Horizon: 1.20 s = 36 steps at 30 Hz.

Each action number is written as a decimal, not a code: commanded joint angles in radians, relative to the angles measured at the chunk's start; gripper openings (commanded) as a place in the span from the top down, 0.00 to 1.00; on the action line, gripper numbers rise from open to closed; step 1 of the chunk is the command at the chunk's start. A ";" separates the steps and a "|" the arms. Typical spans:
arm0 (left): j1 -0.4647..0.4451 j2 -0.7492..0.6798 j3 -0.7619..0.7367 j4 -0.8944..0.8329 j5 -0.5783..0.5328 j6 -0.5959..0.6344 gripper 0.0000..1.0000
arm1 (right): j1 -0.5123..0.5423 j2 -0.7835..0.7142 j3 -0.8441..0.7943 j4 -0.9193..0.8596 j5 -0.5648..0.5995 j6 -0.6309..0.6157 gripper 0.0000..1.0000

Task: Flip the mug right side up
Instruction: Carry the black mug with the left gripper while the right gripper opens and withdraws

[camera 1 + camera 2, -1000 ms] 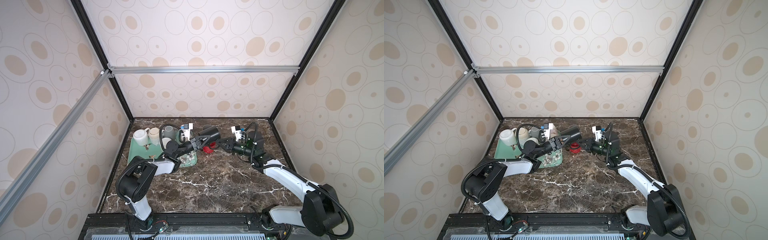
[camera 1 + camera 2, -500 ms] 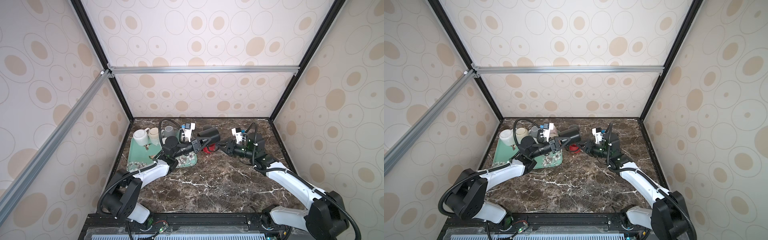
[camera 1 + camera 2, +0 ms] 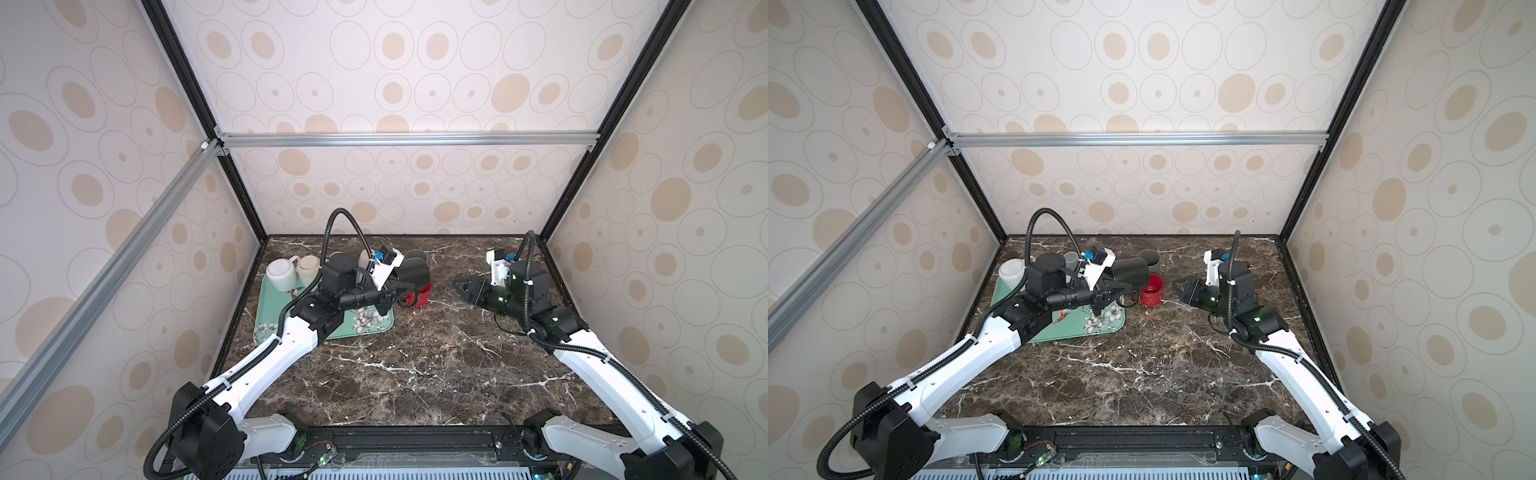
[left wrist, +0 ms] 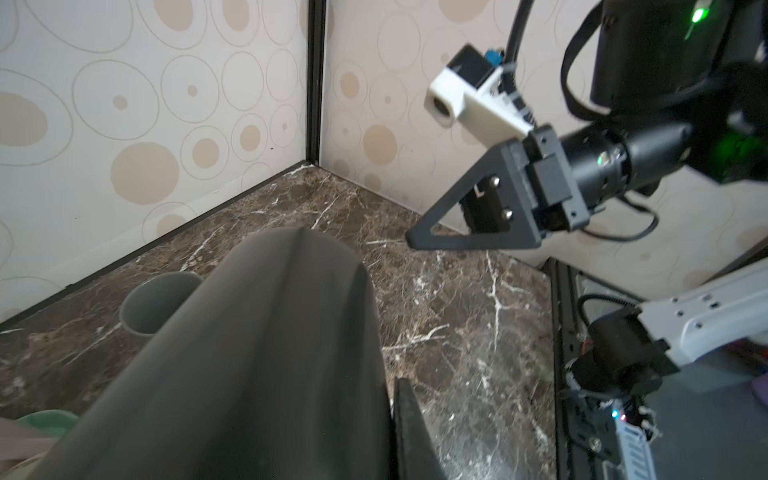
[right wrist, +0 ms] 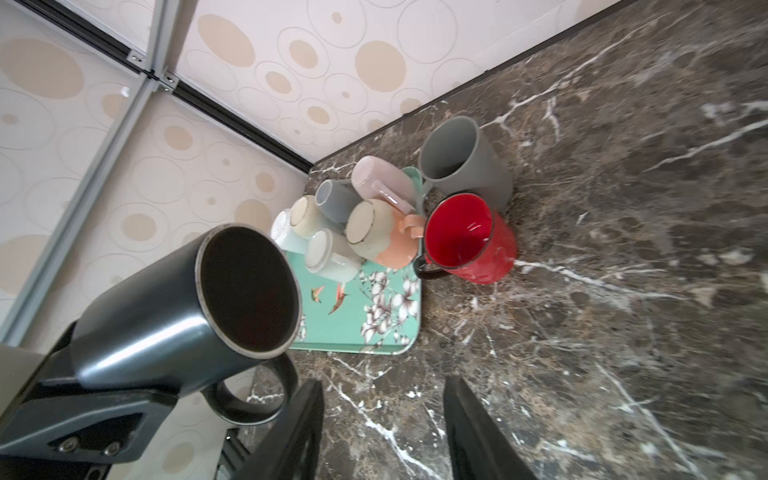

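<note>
In both top views the left gripper [image 3: 395, 293] is closed tight on the dark mug [image 3: 411, 269] and holds it off the table [image 3: 415, 374], over the right edge of the green tray [image 3: 365, 328] and just left of the red mug [image 3: 422, 293]. The dark mug lies on its side, with its long axis roughly level from left to right and its mouth turned right. A grey mug [image 3: 1149, 257] stands just behind it, near the far wall. The right gripper [image 3: 1179, 286] hangs well to the right with a strip of bare table between it and the dark mug. The middle and near table are open marble out to both side walls. In the left wrist view the dark mug's side [image 4: 270, 353] fills the foreground, its far end aimed toward the right wall. The right gripper [image 4: 419, 241] is seen edge-on beyond it and clear of it, so the gap between its jaws does not show here. In the right wrist view its two jaws stand apart with only table between them, gripping nothing [image 5: 382, 432]. The dark mug's open mouth [image 5: 249, 291] faces this camera, and a finger [image 5: 83, 415] of the left gripper sits against the mug by its handle. Upturned cups [image 5: 370, 224] crowd the far end of the tray, and the red mug stands upright just off the tray's right edge.
</note>
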 commanded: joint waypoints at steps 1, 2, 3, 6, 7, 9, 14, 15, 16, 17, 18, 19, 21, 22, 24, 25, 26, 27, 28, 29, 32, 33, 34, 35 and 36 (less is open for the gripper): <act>-0.006 -0.058 0.076 -0.114 -0.043 0.268 0.98 | -0.002 -0.032 0.002 -0.098 0.106 -0.059 0.49; -0.006 -0.070 0.072 -0.127 -0.055 0.301 1.00 | -0.003 -0.037 -0.001 -0.100 0.112 -0.063 0.49; -0.006 -0.080 0.068 -0.137 -0.064 0.325 1.00 | -0.003 -0.039 -0.003 -0.104 0.114 -0.066 0.49; -0.008 -0.095 0.067 -0.167 -0.062 0.397 1.00 | -0.002 -0.042 0.000 -0.125 0.125 -0.078 0.49; -0.011 -0.094 0.069 -0.177 -0.057 0.413 1.00 | -0.003 -0.042 0.000 -0.130 0.127 -0.084 0.49; -0.019 -0.087 0.073 -0.195 -0.051 0.441 1.00 | -0.003 -0.043 0.000 -0.136 0.135 -0.090 0.49; -0.076 -0.036 0.091 -0.259 -0.100 0.537 1.00 | -0.002 -0.043 -0.003 -0.140 0.145 -0.099 0.49; -0.090 -0.023 0.100 -0.284 -0.117 0.563 1.00 | -0.003 -0.043 -0.003 -0.141 0.144 -0.101 0.49; -0.107 -0.003 0.113 -0.314 -0.141 0.590 1.00 | -0.003 -0.043 -0.004 -0.144 0.142 -0.104 0.49; -0.124 0.018 0.129 -0.342 -0.173 0.616 1.00 | -0.003 -0.042 -0.005 -0.148 0.142 -0.108 0.49; -0.138 0.037 0.145 -0.370 -0.195 0.635 1.00 | -0.002 -0.043 -0.008 -0.151 0.144 -0.110 0.49; -0.153 0.062 0.163 -0.399 -0.233 0.658 1.00 | -0.003 -0.043 -0.009 -0.157 0.146 -0.114 0.48; -0.181 0.106 0.193 -0.446 -0.281 0.700 1.00 | -0.003 -0.045 -0.010 -0.165 0.151 -0.124 0.48; -0.196 0.129 0.208 -0.467 -0.312 0.722 1.00 | -0.003 -0.048 -0.012 -0.169 0.156 -0.129 0.48; -0.217 0.172 0.232 -0.489 -0.360 0.747 1.00 | -0.003 -0.054 -0.014 -0.179 0.167 -0.140 0.48; -0.222 0.192 0.245 -0.500 -0.375 0.759 1.00 | -0.005 -0.058 -0.015 -0.185 0.174 -0.146 0.48; -0.226 0.214 0.255 -0.507 -0.382 0.769 1.00 | -0.004 -0.063 -0.017 -0.190 0.183 -0.152 0.48; -0.228 0.230 0.263 -0.512 -0.389 0.777 1.00 | -0.004 -0.067 -0.018 -0.196 0.190 -0.158 0.48; -0.231 0.248 0.275 -0.520 -0.397 0.786 1.00 | -0.005 -0.073 -0.021 -0.200 0.201 -0.164 0.48; -0.232 0.272 0.290 -0.533 -0.408 0.794 1.00 | -0.005 -0.081 -0.022 -0.204 0.215 -0.171 0.48; -0.238 0.342 0.342 -0.578 -0.449 0.798 1.00 | -0.004 -0.105 -0.031 -0.210 0.255 -0.187 0.47; -0.242 0.367 0.360 -0.594 -0.460 0.794 1.00 | -0.005 -0.110 -0.034 -0.212 0.267 -0.193 0.47; -0.245 0.395 0.382 -0.618 -0.472 0.790 1.00 | -0.004 -0.119 -0.035 -0.214 0.280 -0.201 0.46; -0.250 0.424 0.402 -0.641 -0.485 0.789 1.00 | -0.005 -0.125 -0.037 -0.215 0.297 -0.207 0.46; -0.253 0.448 0.418 -0.659 -0.504 0.788 1.00 | -0.004 -0.129 -0.040 -0.217 0.308 -0.212 0.46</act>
